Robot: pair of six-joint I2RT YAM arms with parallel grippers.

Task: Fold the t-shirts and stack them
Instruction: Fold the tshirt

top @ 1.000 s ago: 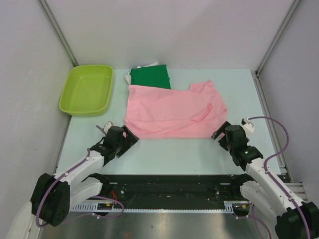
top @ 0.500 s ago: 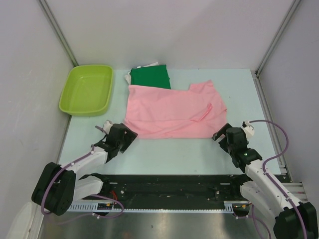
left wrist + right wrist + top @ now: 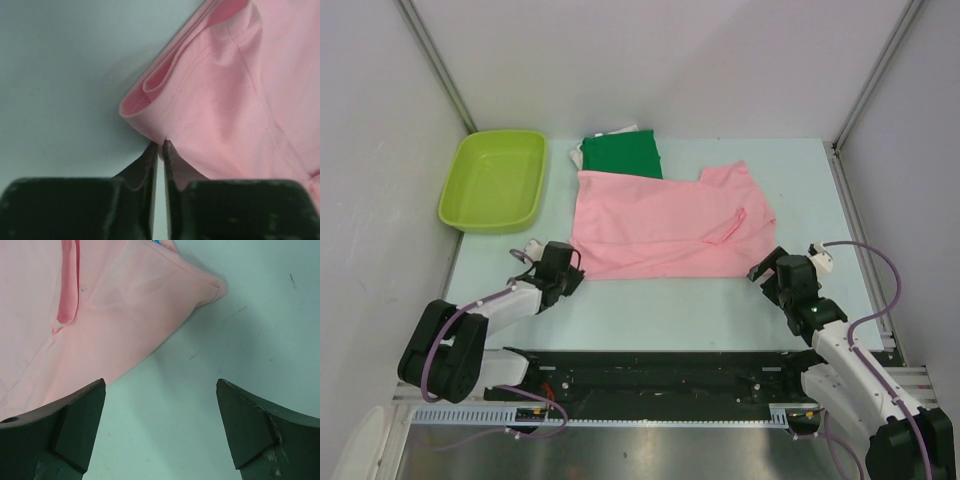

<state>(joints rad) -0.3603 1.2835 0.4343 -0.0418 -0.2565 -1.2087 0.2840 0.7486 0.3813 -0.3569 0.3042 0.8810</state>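
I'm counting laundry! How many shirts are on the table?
2 for sure: a light pink cloth t-shirt spread out in the middle, and a folded dark green shirt behind it. A white cloth edge peeks from under the green one, so more may hide.

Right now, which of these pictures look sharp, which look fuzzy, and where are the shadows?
Top view: even, sharp light, only soft shadows around the pink t-shirt. Left wrist view: cloth stitching crisp, the left hand a dark blur up close. Right wrist view: the right hand dim and soft-edged, table scratches clear.
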